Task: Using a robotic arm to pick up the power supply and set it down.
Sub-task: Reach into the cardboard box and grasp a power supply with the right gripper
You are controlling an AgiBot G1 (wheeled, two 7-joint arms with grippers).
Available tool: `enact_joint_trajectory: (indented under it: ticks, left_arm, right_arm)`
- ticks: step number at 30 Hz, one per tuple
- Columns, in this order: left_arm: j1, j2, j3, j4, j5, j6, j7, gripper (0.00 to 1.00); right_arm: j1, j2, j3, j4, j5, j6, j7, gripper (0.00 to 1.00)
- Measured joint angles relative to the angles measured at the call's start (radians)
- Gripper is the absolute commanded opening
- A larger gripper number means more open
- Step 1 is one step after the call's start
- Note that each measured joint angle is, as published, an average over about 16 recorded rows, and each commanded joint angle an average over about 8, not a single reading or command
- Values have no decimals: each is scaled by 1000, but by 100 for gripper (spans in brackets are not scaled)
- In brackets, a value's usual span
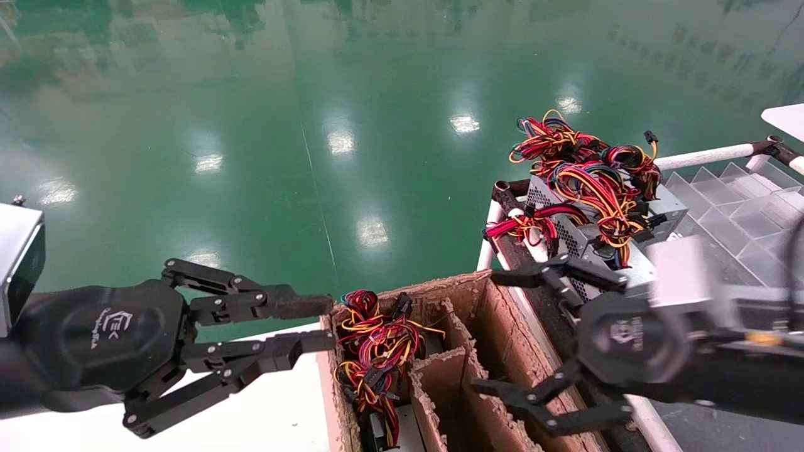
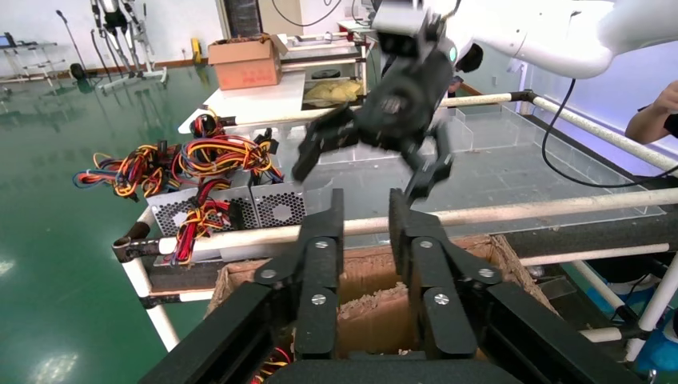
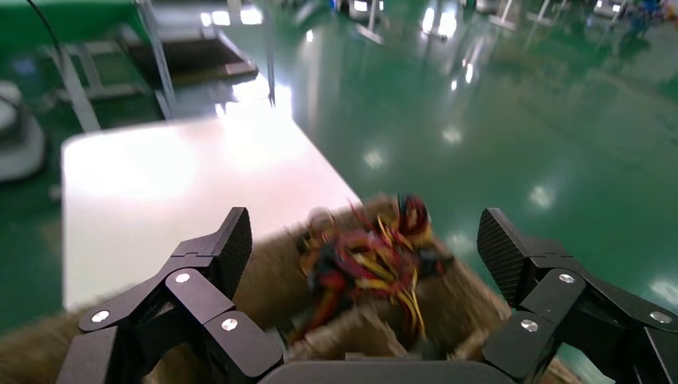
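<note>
head view, step: looks like the approach, nothing picked yet. Right end effector (image 1: 524,339) hangs over the cardboard box (image 1: 496,314), near the rack rail (image 1: 703,155).
head view, power supply (image 1: 597,232): grey metal box on the rack, wire bundle (image 1: 584,163) heaped on top, just beyond the right end effector's upper finger.
head view, right end effector: wide open, holds nothing.
head view, left end effector (image 1: 314,326): narrow gap, empty, tips just beside the wires in the box's left slot.
head view, next move: my read is the right arm must reach down to the cardboard box by the wires, not to the supply on the rack.
left wrist view: left end effector (image 2: 364,212) nearly closed, empty, above the box; right end effector (image 2: 368,160) spread open beyond it; grilled supplies (image 2: 272,210) sit behind the rail.
right wrist view: right end effector (image 3: 364,248) fully spread, empty, with the wires in the box (image 3: 368,264) below it.
</note>
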Motion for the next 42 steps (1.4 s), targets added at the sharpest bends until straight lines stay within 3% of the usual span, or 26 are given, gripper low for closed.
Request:
enact_joint_trajectory:
  ticks: [10,18,26,27,42]
  left_arm:
    - [0,0,0,0,0,0,0,100]
    - [0,0,0,0,0,0,0,100]
    - [0,0,1,0,0,0,0,100]
    - [0,0,1,0,0,0,0,100]
    - [0,0,1,0,-1,0,1,100]
  right_arm:
    - [51,-118,-101,40,-272,109,-113,100]
    - [64,-198,-153,60,-407,172,-200,98]
    - [60,-249,-176,63,-477,225,-246,3]
    - [59,-253,-177,63,-482,231,-248,0]
    - [47,-306,-197,53,-536,292,-249,0]
